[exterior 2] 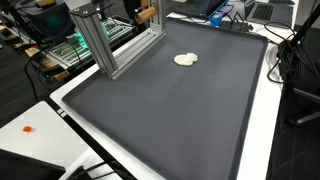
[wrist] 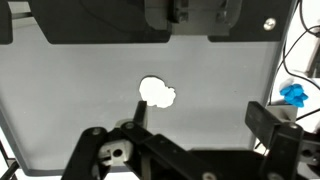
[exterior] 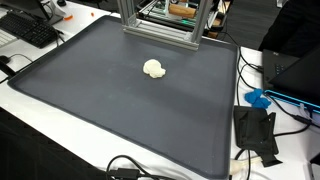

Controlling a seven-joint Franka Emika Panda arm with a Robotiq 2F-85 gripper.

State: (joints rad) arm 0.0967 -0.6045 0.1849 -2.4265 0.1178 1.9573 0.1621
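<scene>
A small white lumpy object (exterior: 154, 69) lies alone on a big dark grey mat (exterior: 110, 110), towards its far side; it shows in both exterior views (exterior 2: 186, 59). In the wrist view the white object (wrist: 156, 93) lies on the mat (wrist: 220, 70) just beyond one fingertip. My gripper (wrist: 200, 115) is open and empty, high above the mat, its two fingers wide apart. The gripper and arm do not show in either exterior view.
An aluminium frame (exterior: 160, 25) stands at the mat's far edge, also seen in an exterior view (exterior 2: 105, 45). A blue object (exterior: 258, 98) and a black device (exterior: 255, 130) with cables lie beside the mat. A keyboard (exterior: 35, 30) lies off one corner.
</scene>
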